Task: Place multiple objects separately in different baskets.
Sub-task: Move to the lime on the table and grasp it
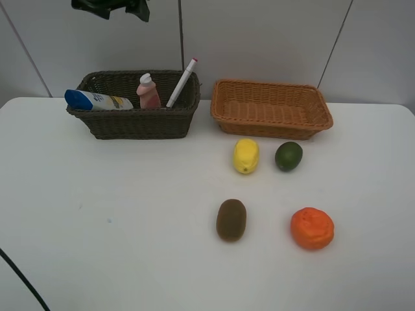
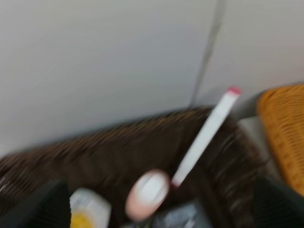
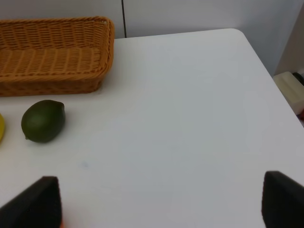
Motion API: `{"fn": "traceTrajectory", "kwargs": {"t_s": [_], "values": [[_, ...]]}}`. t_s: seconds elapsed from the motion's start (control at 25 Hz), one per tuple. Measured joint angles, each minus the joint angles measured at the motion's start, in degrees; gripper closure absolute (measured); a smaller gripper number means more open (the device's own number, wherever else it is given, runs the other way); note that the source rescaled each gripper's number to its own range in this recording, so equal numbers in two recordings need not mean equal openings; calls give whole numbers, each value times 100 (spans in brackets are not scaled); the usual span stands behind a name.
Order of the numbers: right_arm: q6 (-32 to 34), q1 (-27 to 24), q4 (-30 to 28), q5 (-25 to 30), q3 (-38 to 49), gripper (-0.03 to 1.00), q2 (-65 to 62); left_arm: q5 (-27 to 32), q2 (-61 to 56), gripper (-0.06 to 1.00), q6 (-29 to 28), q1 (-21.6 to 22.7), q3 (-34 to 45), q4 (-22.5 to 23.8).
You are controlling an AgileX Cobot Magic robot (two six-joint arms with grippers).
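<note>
Marker (image 1: 182,83) is leaning loosely on the dark basket (image 1: 139,123) rim, risking toppling if brushed. Left gripper (image 2: 156,204) and right gripper (image 3: 161,202) are both gaping wide, empty.

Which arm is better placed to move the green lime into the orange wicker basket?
Probably the right: the right pincer hangs near the round green lime and the light orange wicker basket; the left pincer is over the dark brown wicker basket.

From high in front we look down on the whole surface (image 1: 97,246). Our blurred left wrist view sits close over the dark basket (image 1: 139,123) at eleven o'clock. Our right wrist view faces the tan basket (image 1: 272,129) and lime (image 1: 288,156) near one o'clock, both shared.
</note>
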Motion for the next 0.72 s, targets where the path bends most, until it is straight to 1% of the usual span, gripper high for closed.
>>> {"fn": "traceTrajectory", "kwargs": {"t_s": [0.08, 0.16, 0.24, 0.4, 0.56, 0.72], "values": [[0, 0, 0, 0, 0, -3, 0, 186, -420, -6, -55, 253, 514, 41], [0, 0, 0, 0, 0, -3, 0, 266, -1011, -6, -68, 381, 1136, 82], [0, 0, 0, 0, 0, -3, 0, 308, -1682, -6, -97, 393, 1895, 82], [0, 0, 0, 0, 0, -3, 0, 415, -3462, -6, -209, 393, 3424, -90], [0, 0, 0, 0, 0, -3, 0, 851, -5320, -6, -169, 393, 4757, -125], [0, 0, 0, 0, 0, -3, 0, 1431, -7133, -6, -48, 393, 5595, -140]]}}
